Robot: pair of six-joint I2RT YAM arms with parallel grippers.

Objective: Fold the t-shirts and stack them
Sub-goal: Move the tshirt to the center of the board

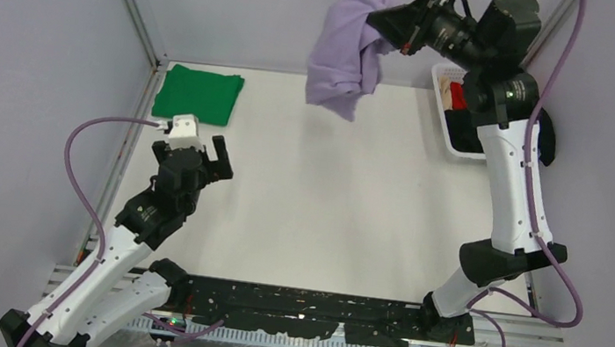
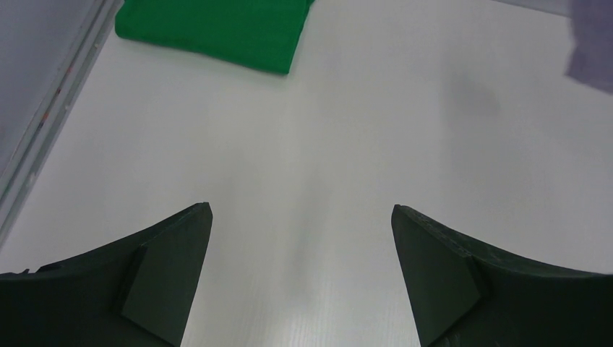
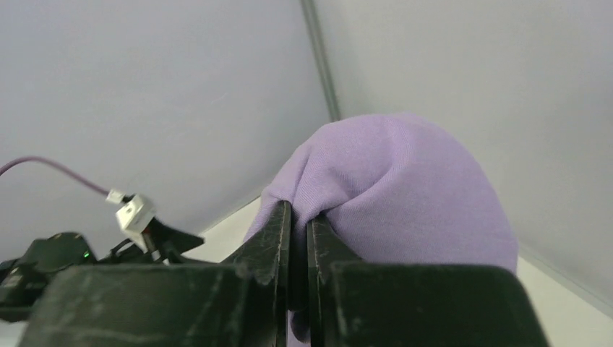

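Observation:
My right gripper point(image 1: 384, 25) is shut on the lavender t-shirt point(image 1: 343, 54) and holds it high above the back of the table, the cloth hanging bunched below. In the right wrist view the gripper point(image 3: 298, 211) pinches a fold of the lavender shirt point(image 3: 405, 188). A folded green t-shirt point(image 1: 199, 94) lies flat at the back left; it also shows in the left wrist view point(image 2: 217, 29). My left gripper point(image 1: 219, 156) is open and empty, low over the table's left side point(image 2: 301, 213). A red and a black shirt point(image 1: 457, 99) lie in the basket.
A white lattice basket point(image 1: 443, 119) stands at the back right, partly behind my right arm. Grey walls with metal rails close the left, back and right sides. A corner of the hanging lavender cloth point(image 2: 593, 50) shows in the left wrist view.

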